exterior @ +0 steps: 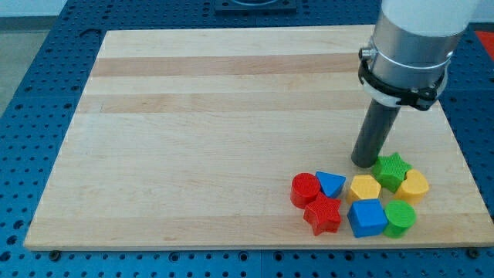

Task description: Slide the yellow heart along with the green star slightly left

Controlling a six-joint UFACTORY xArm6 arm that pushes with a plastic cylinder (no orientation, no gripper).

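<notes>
Resting on the wooden tabletop (231, 116), my tip (363, 162) stands just to the view's left of the green star (390, 170), at the star's upper-left edge and touching it or very nearly so; the exact contact cannot be confirmed. No fingers are fitted to this arm: the rod (374, 131) ends plainly and holds nothing. All blocks are clustered near the tabletop's lower-right corner in the view. The yellow heart (414, 185) lies just to the view's right of the green star and slightly lower, touching it. A yellow hexagonal block (365, 188) sits just below my tip and to the view's left of the star, against it. Below these, a blue cube (367, 217) lies beside a green cylinder (400, 217), which sits directly under the yellow heart. Further toward the view's left, a blue triangle (331, 184) adjoins a red cylinder (304, 188), and a red star (323, 215) lies just below both. The tabletop rests on a blue perforated base (31, 116).
</notes>
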